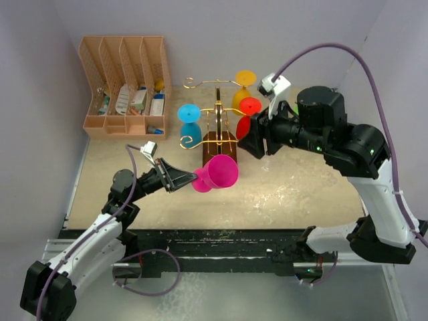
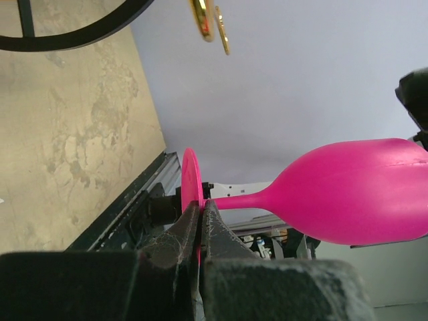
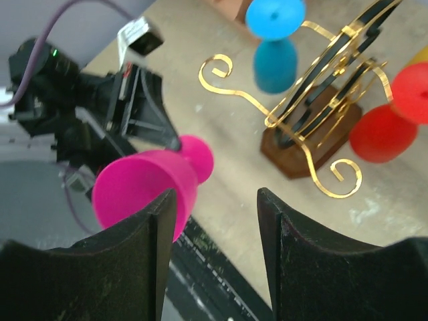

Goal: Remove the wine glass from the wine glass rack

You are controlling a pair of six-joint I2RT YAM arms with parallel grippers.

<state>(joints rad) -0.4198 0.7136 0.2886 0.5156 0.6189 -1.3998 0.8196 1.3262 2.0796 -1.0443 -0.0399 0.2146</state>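
Top external view: the pink wine glass [image 1: 217, 174] is off the wine glass rack [image 1: 219, 119]. It lies on its side in the air over the near part of the table [image 1: 301, 187], just in front of the rack's dark wooden base. The left gripper [image 1: 180, 179] has its jaws pinched together on the rim of the glass's round foot. The left wrist view confirms this, showing the foot edge caught between the two black fingertips [image 2: 215, 224] and the stem and bowl reaching off to the right.

Just beyond the glass's bowl, the rack's gold scroll arms curl outward. Three more glasses hang from them foot-up: a blue glass [image 1: 189, 122] on the left, a yellow glass [image 1: 244, 90] at the back, and a red glass [image 1: 247, 117] on the right. The right gripper [image 1: 246, 144] hovers right beside the red glass and the rack base. Its jaws are apart with nothing between them. In the right wrist view the pink glass's bowl is off to the left, partly behind the left finger.

At the far left, well apart from the rack, stands a tan file organiser [image 1: 90, 73] with four upright slots and a low front tray. The slots hold small bottles and tubes, too small to name.
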